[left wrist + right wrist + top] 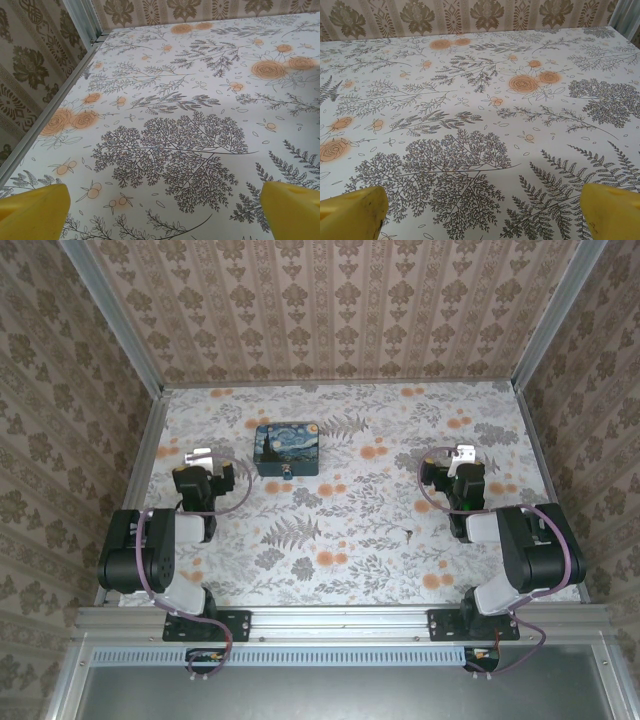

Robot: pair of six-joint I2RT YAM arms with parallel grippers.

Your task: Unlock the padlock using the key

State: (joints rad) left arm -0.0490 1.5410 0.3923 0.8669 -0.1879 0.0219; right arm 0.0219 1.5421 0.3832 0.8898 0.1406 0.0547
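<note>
A tiny dark padlock (289, 471) sits at the near edge of the night-sky painted box (287, 448), too small to make out in detail. The key (407, 536) is a small dark speck on the floral tabletop, in front of and left of my right arm. My left gripper (203, 456) hovers left of the box, its yellow fingertips (35, 210) wide apart over bare cloth, so my left gripper (165, 215) is open and holds nothing. My right gripper (463, 453) is far right of the box; its fingertips (612, 212) are also spread, leaving my right gripper (482, 215) open with nothing in it.
Patterned walls with aluminium rails (47, 112) enclose the floral table (340, 560) on three sides. The left gripper is close to the left rail. Open cloth lies between the two arms.
</note>
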